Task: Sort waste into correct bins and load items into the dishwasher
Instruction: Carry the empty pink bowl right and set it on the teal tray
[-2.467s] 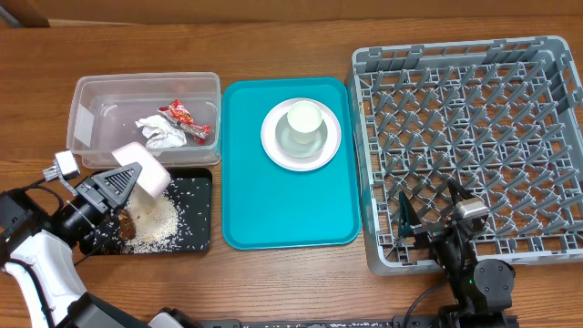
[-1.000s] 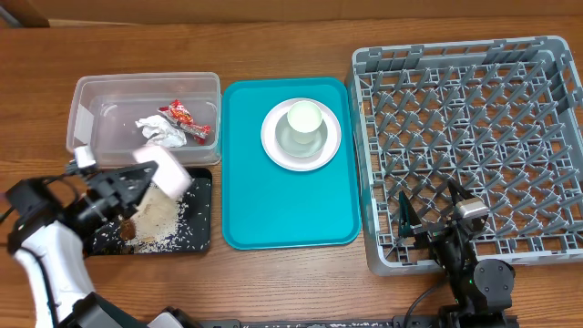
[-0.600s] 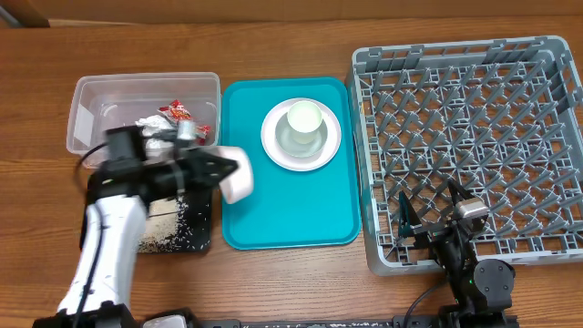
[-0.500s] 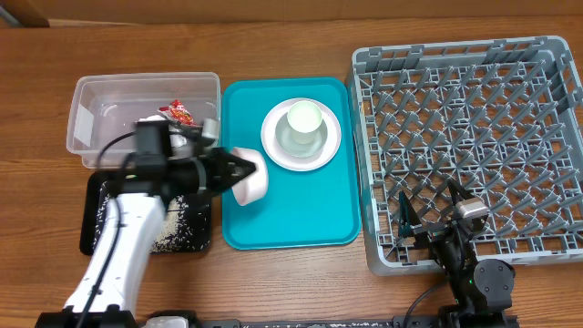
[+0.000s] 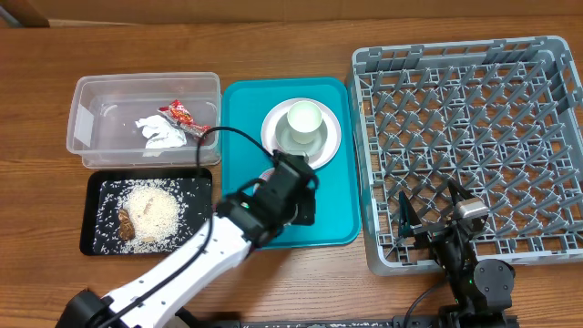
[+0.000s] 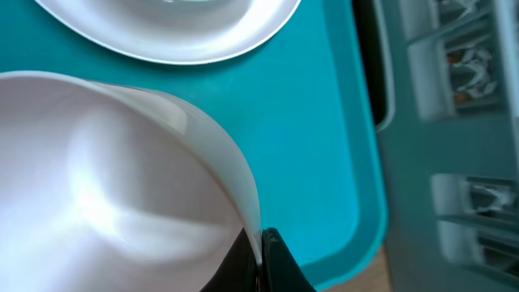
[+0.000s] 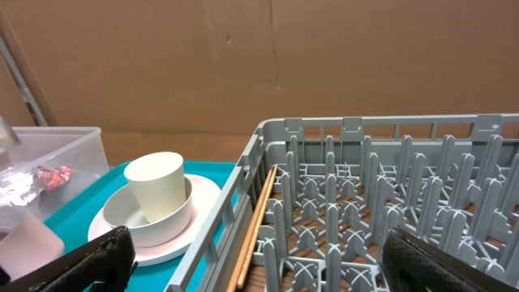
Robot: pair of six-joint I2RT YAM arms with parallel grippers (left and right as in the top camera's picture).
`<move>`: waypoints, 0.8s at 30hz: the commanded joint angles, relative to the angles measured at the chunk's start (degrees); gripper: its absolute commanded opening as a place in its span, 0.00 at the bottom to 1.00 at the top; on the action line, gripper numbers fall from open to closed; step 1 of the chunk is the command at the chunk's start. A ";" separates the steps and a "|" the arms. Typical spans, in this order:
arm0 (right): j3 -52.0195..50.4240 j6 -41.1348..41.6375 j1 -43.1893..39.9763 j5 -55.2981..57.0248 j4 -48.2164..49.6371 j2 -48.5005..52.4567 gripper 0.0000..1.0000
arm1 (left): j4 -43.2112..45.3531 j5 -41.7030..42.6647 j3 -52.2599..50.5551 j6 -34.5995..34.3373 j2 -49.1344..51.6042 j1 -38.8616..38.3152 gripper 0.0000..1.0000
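My left gripper (image 5: 296, 189) is over the teal tray (image 5: 323, 214), shut on the rim of the smaller white cup (image 6: 105, 186), which fills the left wrist view; the jaws (image 6: 259, 243) pinch its wall. Overhead only a sliver of that cup (image 5: 267, 173) shows. The pale plate (image 5: 270, 137) holds the small bowl (image 5: 293, 144) with the grey-green cup (image 5: 304, 118) in it. The clear tub (image 5: 91, 105) holds the red-and-white wrapper (image 5: 185, 117) and napkin (image 5: 160, 132). The black tray (image 5: 96, 187) holds rice and brown scraps (image 5: 146, 214). My right gripper (image 5: 446, 217) is open over the front left corner of the grey rack (image 5: 474, 137).
In the right wrist view a thin wooden stick (image 7: 259, 219) lies along the rack's left wall (image 7: 219, 227). The teal tray's right edge (image 6: 361, 162) sits close against the rack. My left arm (image 5: 182, 264) crosses the table's front from bottom left.
My left arm swung right from above the black tray to the teal tray, carrying the white cup. The rice pile now lies uncovered in the black tray. The right arm has not moved.
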 commanded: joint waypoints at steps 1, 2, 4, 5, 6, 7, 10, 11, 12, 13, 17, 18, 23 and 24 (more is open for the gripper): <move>-0.61 -0.13 -0.42 0.31 0.28 -0.68 1.00 | 0.22 -9.62 1.53 -1.90 2.47 -1.90 0.05; -0.61 -0.13 -0.42 0.31 0.28 -0.68 1.00 | 0.17 -9.57 1.53 -2.10 3.10 -1.88 0.05; -0.61 -0.13 -0.42 0.31 0.28 -0.68 1.00 | 0.17 -9.57 1.53 -2.19 4.35 -1.86 0.05; -0.61 -0.11 -0.42 0.31 0.28 -0.68 1.00 | 0.15 -9.57 1.53 -2.19 4.81 -1.84 0.05; -0.61 -0.13 -0.42 0.31 0.28 -0.68 1.00 | 0.15 -9.57 1.53 -2.19 5.25 -1.79 0.05; -0.61 -0.13 -0.42 0.31 0.28 -0.68 1.00 | 0.17 -9.57 1.53 -2.19 5.64 -1.75 0.05; -0.61 -0.13 -0.42 0.31 0.28 -0.68 1.00 | 0.13 -9.60 1.53 -1.92 5.86 -1.75 0.04; -0.61 -0.13 -0.42 0.31 0.28 -0.68 1.00 | 0.00 -9.60 1.55 -1.92 5.81 -1.75 0.04; -0.61 -0.13 -0.42 0.31 0.28 -0.68 1.00 | -0.20 -9.57 1.57 -1.92 5.81 -1.75 0.05; -0.61 -0.13 -0.42 0.31 0.28 -0.68 1.00 | -0.52 -9.60 1.64 -1.79 5.81 -1.75 0.08; -0.61 -0.13 -0.42 0.31 0.28 -0.68 1.00 | -3.78 -9.64 3.39 1.07 5.81 -1.73 0.50; -0.61 -0.13 -0.42 0.31 0.28 -0.68 1.00 | -5.14 -9.66 4.26 1.07 5.81 -1.73 0.53; -0.61 -0.13 -0.42 0.31 0.28 -0.68 1.00 | -12.33 -10.08 12.07 1.95 5.81 -1.73 0.56; -0.61 -0.13 -0.42 0.31 0.28 -0.68 1.00 | -13.55 -10.10 13.88 1.92 5.81 -1.70 0.56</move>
